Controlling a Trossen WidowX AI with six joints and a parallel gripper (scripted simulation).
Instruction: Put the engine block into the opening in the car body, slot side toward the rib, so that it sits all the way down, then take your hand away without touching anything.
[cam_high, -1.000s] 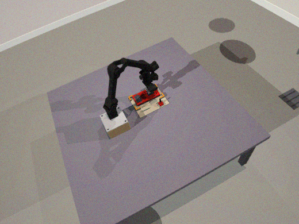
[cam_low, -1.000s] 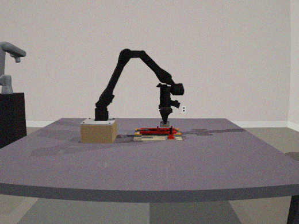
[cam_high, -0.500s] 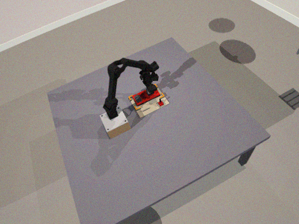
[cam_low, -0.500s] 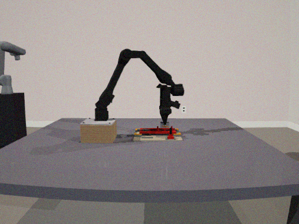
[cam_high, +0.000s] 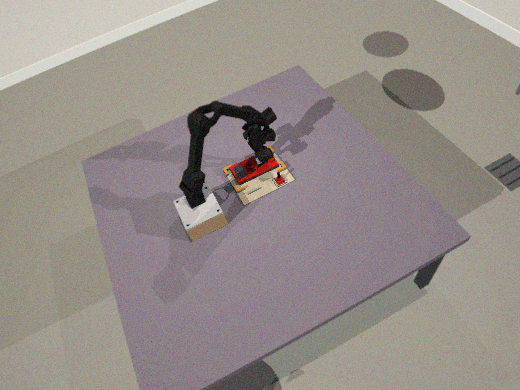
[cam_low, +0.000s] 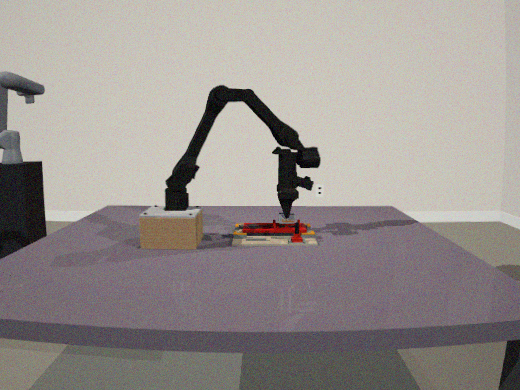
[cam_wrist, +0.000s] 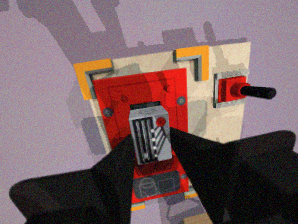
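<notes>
My gripper (cam_wrist: 150, 134) (cam_high: 260, 159) (cam_low: 286, 214) is shut on the grey engine block (cam_wrist: 148, 134) (cam_low: 287, 218), one finger on each side. The block has dark slots and a red dot on its top face. I hold it just above the red car body (cam_wrist: 116, 97) (cam_high: 251, 169) (cam_low: 265, 229). The car body lies on a beige board (cam_wrist: 227, 122) (cam_high: 258, 190) (cam_low: 272, 241). The block hangs over the dark opening (cam_wrist: 145, 106), and only the opening's far edge shows past it. I cannot tell whether the block's bottom has entered the opening. The rib is hidden.
A red knob with a black peg (cam_wrist: 240, 91) (cam_high: 280, 179) stands on the board right of the car body. Orange corner brackets (cam_wrist: 91, 70) frame the car body. The arm's wooden base box (cam_high: 204, 221) (cam_low: 170, 231) stands to the left. A grey machine on a black cabinet (cam_low: 17, 200) is off the table.
</notes>
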